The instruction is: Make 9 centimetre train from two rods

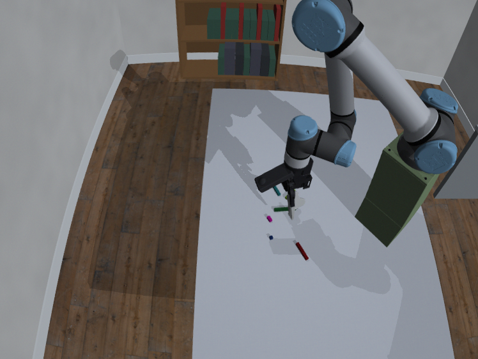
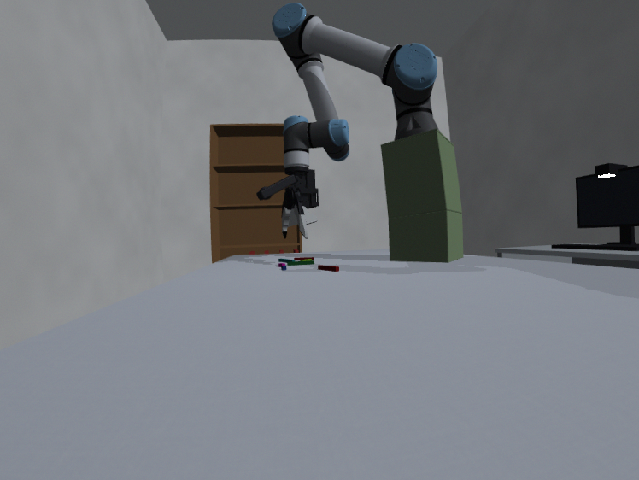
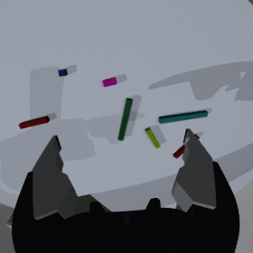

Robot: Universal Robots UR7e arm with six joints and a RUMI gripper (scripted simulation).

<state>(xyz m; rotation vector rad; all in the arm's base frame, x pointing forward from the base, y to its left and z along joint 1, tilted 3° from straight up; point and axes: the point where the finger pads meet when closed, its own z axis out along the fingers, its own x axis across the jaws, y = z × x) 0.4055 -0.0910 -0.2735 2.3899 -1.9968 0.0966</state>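
My gripper (image 1: 291,211) is open and empty, hanging above the cluster of rods; it also shows in the exterior view (image 2: 291,231). In the wrist view, between and beyond the fingers, lie a green rod (image 3: 126,118), a lime rod (image 3: 153,137), a turquoise rod (image 3: 182,117), a magenta rod (image 3: 109,82) and a blue rod (image 3: 62,72). One red rod (image 3: 33,122) lies apart at the left. A second red rod (image 3: 180,151) is partly hidden by the right finger. In the top view I see the green rod (image 1: 280,209), the magenta rod (image 1: 269,218), the blue rod (image 1: 270,237) and the red rod (image 1: 301,250).
All rods lie flat and apart from one another on the grey table top. The arm's green pedestal (image 1: 393,193) stands at the right. A bookshelf (image 1: 230,38) stands against the far wall. A monitor (image 2: 609,201) sits on a side desk.
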